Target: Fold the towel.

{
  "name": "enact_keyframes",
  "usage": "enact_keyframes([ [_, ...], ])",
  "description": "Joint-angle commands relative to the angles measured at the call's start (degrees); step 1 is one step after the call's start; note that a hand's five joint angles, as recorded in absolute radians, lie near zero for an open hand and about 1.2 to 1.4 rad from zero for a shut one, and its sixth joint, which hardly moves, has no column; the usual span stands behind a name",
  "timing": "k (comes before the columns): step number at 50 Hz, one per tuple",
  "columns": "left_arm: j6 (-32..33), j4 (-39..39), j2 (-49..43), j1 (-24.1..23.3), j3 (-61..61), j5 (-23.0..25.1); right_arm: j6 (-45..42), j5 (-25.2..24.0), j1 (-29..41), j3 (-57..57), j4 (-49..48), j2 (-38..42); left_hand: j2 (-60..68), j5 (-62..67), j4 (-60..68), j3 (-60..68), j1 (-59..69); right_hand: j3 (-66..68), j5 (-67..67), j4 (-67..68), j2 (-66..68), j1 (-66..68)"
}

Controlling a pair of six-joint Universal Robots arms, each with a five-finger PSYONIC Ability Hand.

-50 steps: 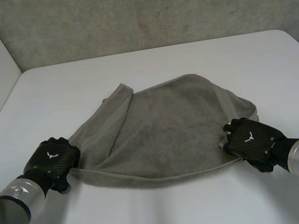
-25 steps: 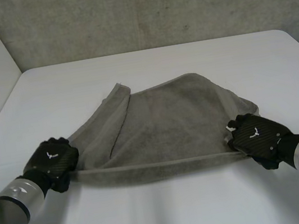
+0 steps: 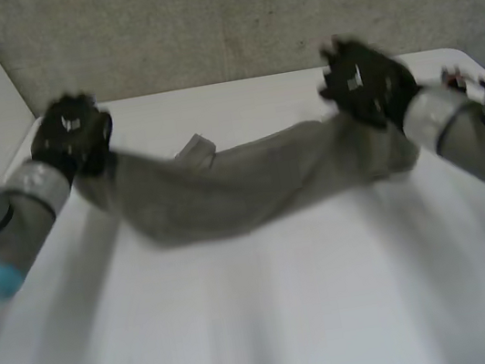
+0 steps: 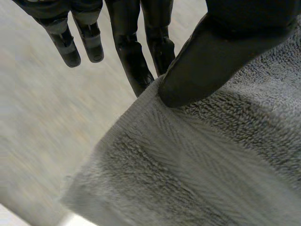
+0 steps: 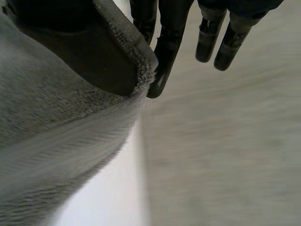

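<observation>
Grey terry towel (image 3: 235,192) held above white table (image 3: 265,326), bunched, sagging in the middle. Left hand (image 3: 74,135) at 10 o'clock pinching one corner; right hand (image 3: 360,80) at 2 o'clock pinching the other.

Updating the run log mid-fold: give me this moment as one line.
left hand: pinching left end of towel | right hand: pinching right end | towel: sagging between hands over table | fold: not yet done
</observation>
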Motion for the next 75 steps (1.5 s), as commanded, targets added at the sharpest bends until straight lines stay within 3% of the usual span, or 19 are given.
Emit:
enact_keyframes([
  [1,-6.6,2.7,-2.4,-1.5,15.7,-3.8,7.8,4.8,1.5,-15.7,-12.9,-0.6,6.2,3.9,-3.2,-2.6,5.1,-1.9,3.8,-3.1,6.8,4.5],
  [3,-10.3,3.4,1.6,-1.4,15.5,-3.9,20.5,3.8,0.7,-15.3,-13.3,-4.7,6.2,3.9,-3.2,-2.6,5.1,-1.9,3.8,-3.1,6.8,4.5],
  [4,-14.4,5.1,7.0,-0.7,13.7,-3.7,20.6,3.8,0.7,-15.3,-13.3,-4.7,6.2,3.9,-3.2,-2.6,5.1,-1.9,3.8,-3.1,6.8,4.5],
  [6,-17.5,6.7,10.9,-0.1,11.1,-3.1,30.5,1.1,-1.0,-10.4,-12.5,-7.0,6.2,3.9,-3.2,-2.6,5.1,-1.9,3.8,-3.1,6.8,4.5],
  [8,-20.6,9.6,14.4,1.4,6.2,-0.4,32.2,-0.9,-2.3,-7.1,-11.3,-8.1,6.2,3.9,-3.2,-2.6,5.1,-1.9,3.8,-3.1,6.8,4.5],
  [14,-20.4,10.2,14.4,3.5,-2.1,4.9,31.1,-7.0,-4.7,3.7,-0.4,-9.7,6.2,3.9,-3.2,-2.6,5.1,-1.9,3.8,-3.1,6.8,4.5],
  [17,-19.0,10.3,14.2,4.8,-8.3,6.4,30.5,-8.1,-6.1,10.0,3.8,-9.8,6.2,3.9,-3.2,-2.6,5.1,-1.9,3.8,-3.1,6.8,4.5],
  [27,-3.3,9.9,8.6,8.2,-28.8,11.3,29.6,-9.0,-8.4,27.0,6.9,-9.5,6.2,3.9,-3.2,-2.6,5.1,-1.9,3.6,-3.1,6.5,4.2],
  [31,-2.0,9.8,7.5,8.7,-30.7,11.4,30.4,-8.6,-8.3,29.7,6.2,-10.5,6.2,3.9,-3.2,-2.6,5.1,-1.9,2.6,-3.1,5.5,3.2],
  [40,-2.1,9.6,8.9,10.8,-31.2,11.4,41.0,-7.6,-9.8,32.9,-2.5,-10.3,6.2,3.9,-3.2,-2.6,5.1,-1.9,1.4,-3.1,4.3,2.0],
  [42,-2.1,9.6,9.5,10.8,-31.2,11.4,41.0,-7.8,-9.7,33.0,-3.1,-9.6,6.2,3.9,-3.2,-2.6,5.1,-1.9,0.2,-3.1,3.1,0.9],
  [44,-2.1,9.3,9.6,10.8,-31.2,11.4,40.4,-8.4,-9.1,32.9,-4.0,-8.3,6.2,3.9,-3.2,-2.6,5.1,-1.9,-13.7,-3.1,-10.7,-13.0],
  [47,-2.1,8.8,9.8,10.8,-31.2,11.4,39.1,-8.6,-8.9,32.6,-4.1,-7.7,6.2,3.9,-3.2,-2.6,5.1,-1.9,-19.8,-3.1,-16.9,-19.2],
  [49,-2.1,8.5,10.0,10.9,-31.3,11.4,33.8,-8.4,-8.8,31.9,-3.5,-6.7,6.2,3.9,-3.2,-2.6,5.1,-1.9,-23.3,-3.1,-20.4,-22.7],
  [55,-2.1,8.3,10.1,12.5,-31.3,11.5,25.2,-7.5,-9.1,31.8,-1.7,-5.5,6.2,3.9,-3.2,-2.6,5.1,-1.9,-26.0,-3.1,-23.1,-25.4],
  [62,-2.1,8.1,10.0,13.4,-31.3,11.7,21.6,-7.9,-9.5,32.4,4.3,-5.1,6.2,3.9,-3.2,-2.6,5.1,-1.9,-25.7,-3.1,-22.8,-25.0],
  [73,-2.1,8.1,10.0,13.3,-31.4,11.7,18.0,-8.4,-10.0,33.3,4.0,-5.1,6.2,3.9,-3.2,-2.6,5.1,-1.9,-25.9,-3.1,-22.9,-25.2],
  [75,-2.1,8.1,10.0,13.3,-31.4,11.7,16.5,-8.8,-10.0,33.5,3.5,-5.2,6.2,3.9,-3.2,-2.6,5.1,-1.9,-32.5,-3.1,-29.6,-31.9],
])
